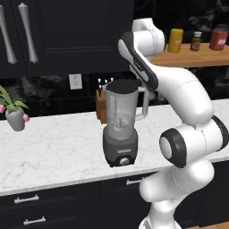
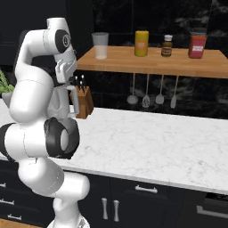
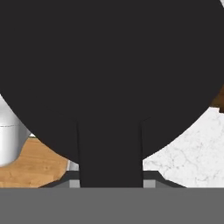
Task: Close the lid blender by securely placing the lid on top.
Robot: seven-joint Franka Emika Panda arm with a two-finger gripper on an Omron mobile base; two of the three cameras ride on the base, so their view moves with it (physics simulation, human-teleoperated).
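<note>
The blender (image 1: 120, 129) stands on the white marble counter (image 1: 53, 152), a clear grey-tinted jar with a side handle on a dark grey base with a knob. The black lid (image 1: 123, 85) lies across the jar's rim. In the hand view the lid (image 3: 109, 65) is a wide black disc, and its tab (image 3: 110, 153) runs down between my fingers. My gripper (image 3: 110, 181) is shut on that tab, right beside the rim. In the right base view my arm covers most of the blender (image 2: 60, 103).
A knife block (image 1: 100, 107) stands just behind the blender. A potted plant (image 1: 15, 117) sits far left on the counter. A wooden shelf (image 2: 151, 62) above carries a glass cup (image 2: 100, 44) and several jars, and utensils (image 2: 151, 95) hang beneath it.
</note>
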